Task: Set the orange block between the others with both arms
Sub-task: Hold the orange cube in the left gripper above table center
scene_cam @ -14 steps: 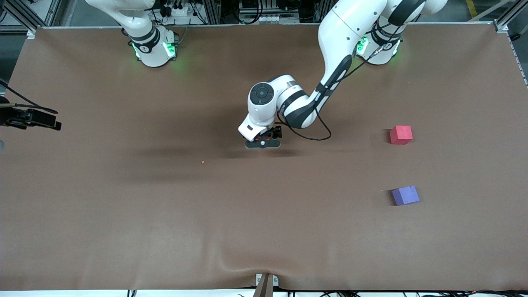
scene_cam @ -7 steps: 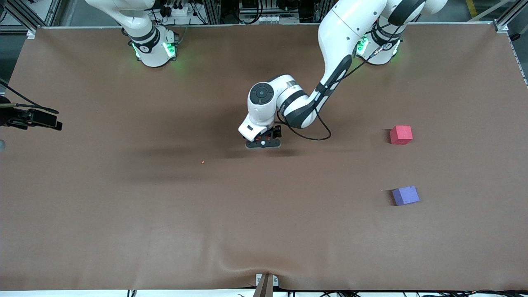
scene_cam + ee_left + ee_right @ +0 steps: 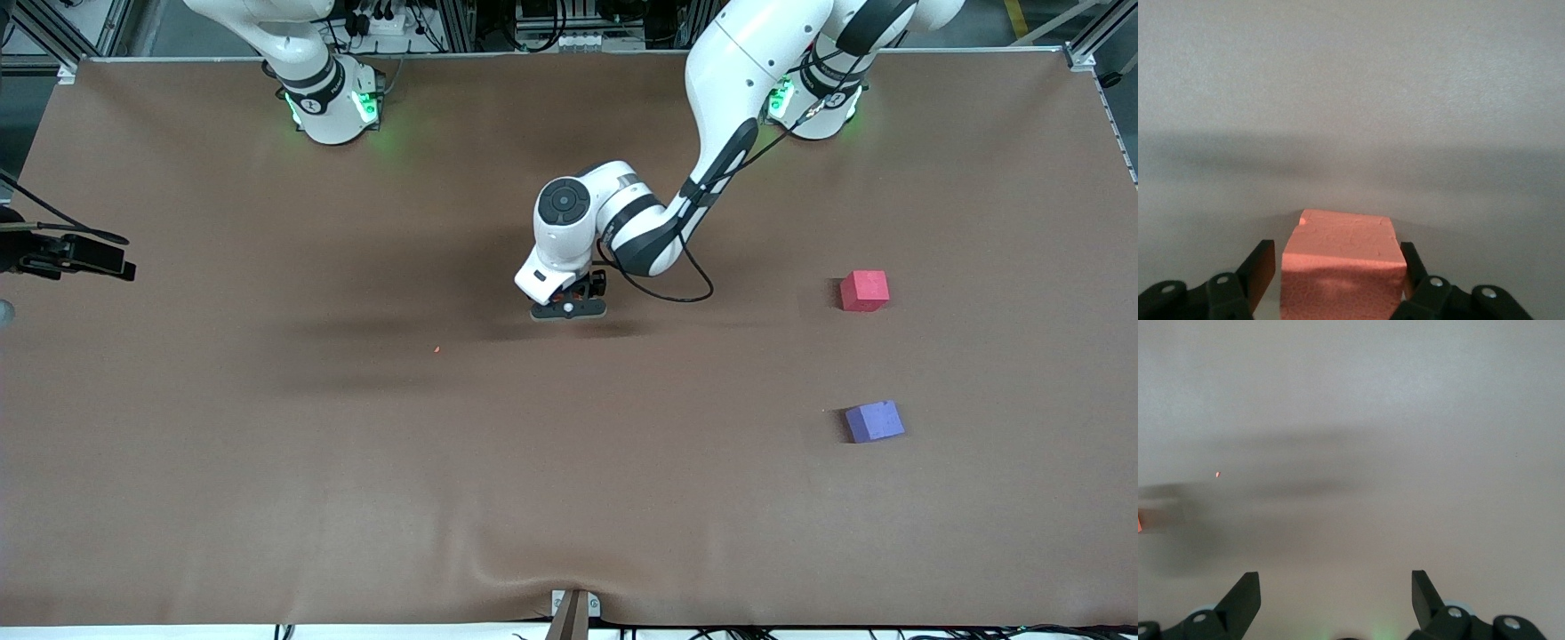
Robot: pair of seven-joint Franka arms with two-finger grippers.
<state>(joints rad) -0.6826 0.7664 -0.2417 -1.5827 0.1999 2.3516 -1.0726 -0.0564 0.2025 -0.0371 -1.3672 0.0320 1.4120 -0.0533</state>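
Left gripper [image 3: 569,310] down at table mid, fingers [image 3: 1261,270] straddling orange block [image 3: 1341,267]; one finger touching block side, other just beside with slim gap, so full clamp cannot tell. Orange block on brown table [image 3: 267,462], well apart from red cube [image 3: 864,290], near table mid. Purple cube [image 3: 875,420] nearer front camera than red cube. Right gripper [image 3: 1335,597] waits over bare table, jaws wide apart, holding nothing

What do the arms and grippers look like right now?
Both arms are glossy white with black joint bands and green-lit bases. The left arm has a round black cap at its wrist and a thin black cable looping beside it. Both grippers, left and right, have matte black wedge-shaped fingers with silver screws.
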